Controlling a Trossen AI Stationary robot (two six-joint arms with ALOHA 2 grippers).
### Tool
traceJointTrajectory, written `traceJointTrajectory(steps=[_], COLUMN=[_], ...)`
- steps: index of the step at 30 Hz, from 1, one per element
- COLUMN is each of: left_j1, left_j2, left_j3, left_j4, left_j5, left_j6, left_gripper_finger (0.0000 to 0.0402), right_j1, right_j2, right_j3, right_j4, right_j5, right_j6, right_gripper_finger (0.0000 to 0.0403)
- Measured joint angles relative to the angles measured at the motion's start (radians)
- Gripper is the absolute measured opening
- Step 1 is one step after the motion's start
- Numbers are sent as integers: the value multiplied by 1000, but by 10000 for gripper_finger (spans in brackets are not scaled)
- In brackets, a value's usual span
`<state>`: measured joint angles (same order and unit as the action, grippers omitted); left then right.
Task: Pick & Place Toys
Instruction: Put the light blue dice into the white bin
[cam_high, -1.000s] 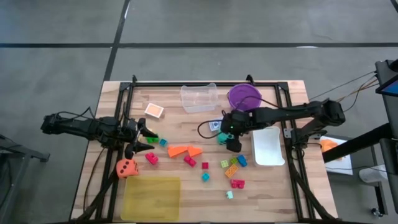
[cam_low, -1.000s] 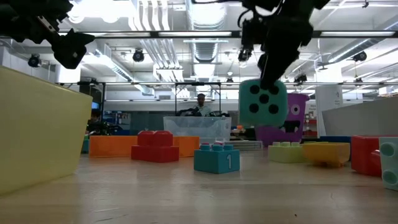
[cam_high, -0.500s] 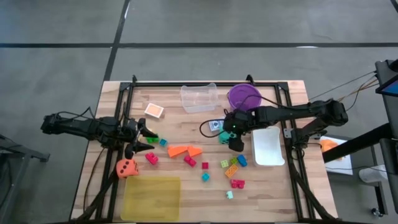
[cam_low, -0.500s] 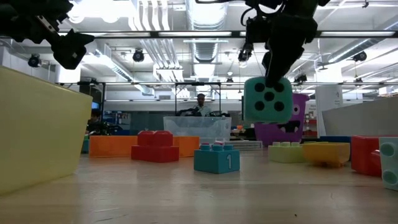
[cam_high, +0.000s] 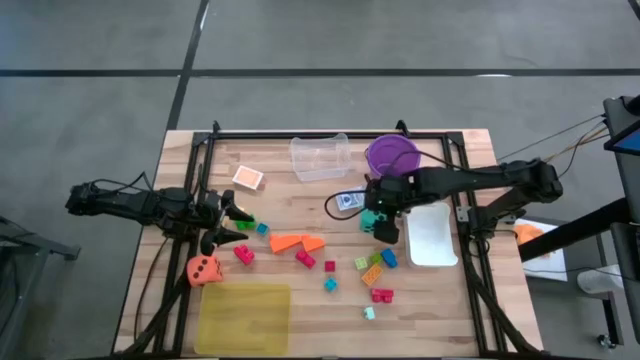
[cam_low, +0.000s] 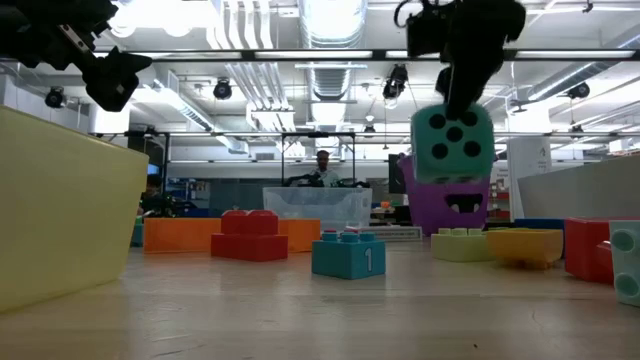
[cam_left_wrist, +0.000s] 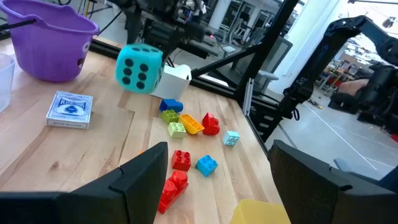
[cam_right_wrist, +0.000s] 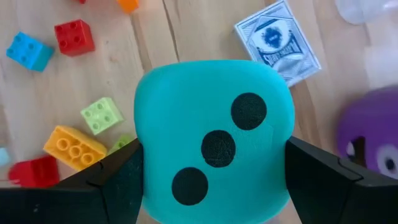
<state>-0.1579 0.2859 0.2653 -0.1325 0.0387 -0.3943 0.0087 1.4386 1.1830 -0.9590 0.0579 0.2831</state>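
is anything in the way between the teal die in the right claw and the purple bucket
Nothing visible. The right claw holds the teal die in the air, clear of the table, and the purple bucket stands open just beyond it. The card pack lies flat to one side.

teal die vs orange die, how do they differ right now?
The teal die hangs off the table, clamped in the right gripper; the orange die sits on the table near the flat yellow tray, ungripped. Colours differ: teal with black pips, orange with dark pips. Both are bigger than the bricks.
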Motion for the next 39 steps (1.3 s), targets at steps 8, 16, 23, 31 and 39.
traceJointTrajectory(steps=[8,16,23,31,39], left_j1=[0,0,0,0,0], left_j2=[0,0,0,0,0], left_j3=[0,0,0,-1,-1], left_j4=[0,0,-1,-1,-1], left_j5=[0,0,2,7,7], left_j6=[0,0,1,4,4], left_gripper_finger=[274,274,274,274,274], right_j1=[34,85,143,250,320], right_j2=[-97,-145,-154,-142,-164], right_j3=[36,39,40,21,-79], right_j4=[-191,-452,-524,-606,-592], right_j5=[110,182,231,230,171], right_j6=[462,889,1069,1272,1410], right_gripper_finger=[305,305,304,304,304])
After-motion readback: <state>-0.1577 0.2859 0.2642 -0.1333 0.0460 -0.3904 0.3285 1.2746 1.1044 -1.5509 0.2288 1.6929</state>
